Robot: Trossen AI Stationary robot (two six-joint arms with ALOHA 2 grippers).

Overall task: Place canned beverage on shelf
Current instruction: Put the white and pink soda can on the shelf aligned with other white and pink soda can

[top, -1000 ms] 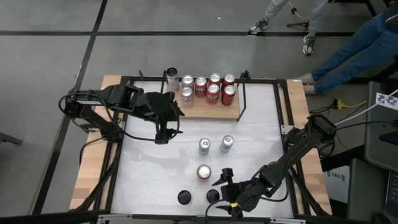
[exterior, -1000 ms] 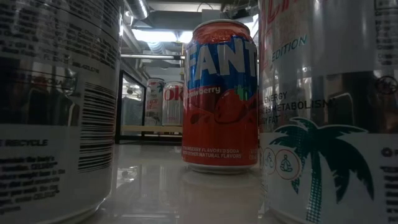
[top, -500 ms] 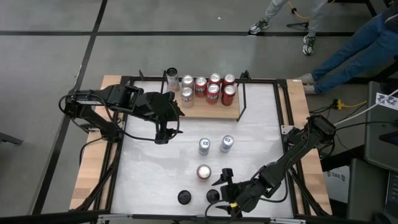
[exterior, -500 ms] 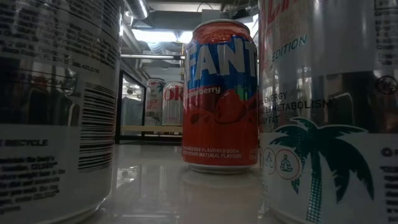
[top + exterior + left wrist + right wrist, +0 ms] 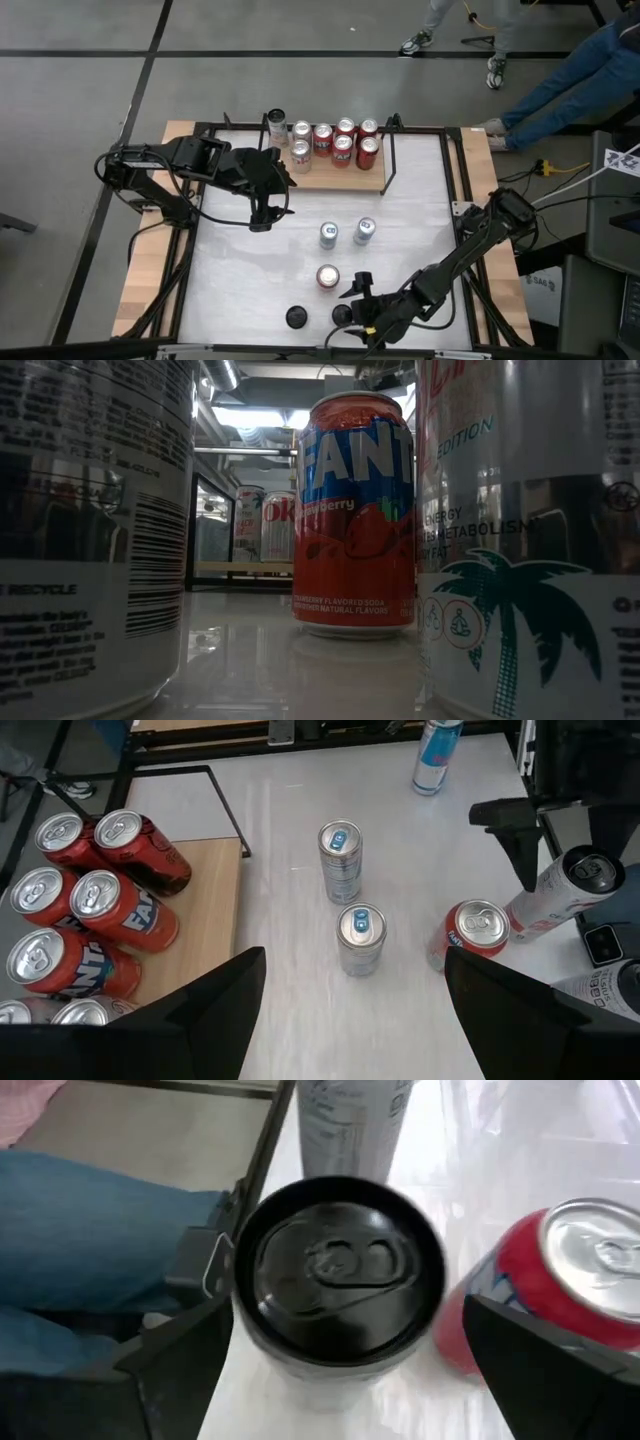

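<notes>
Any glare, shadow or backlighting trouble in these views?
Low view: backlit by ceiling lights, so the near barcode-printed can and palm-printed can loom dark; the red Fanta can mirrors in the glossy white tabletop. Right wrist view: glare washes the tabletop beyond the black-lidded can. High view: even light, soft shadows.

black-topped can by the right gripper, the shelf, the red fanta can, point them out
black-topped can (image 5: 338,1270), right wrist view, middle of its lid
shelf (image 5: 350,178), high view, bare wood in front of the cans
red Fanta can (image 5: 354,510), low view, label front
</notes>
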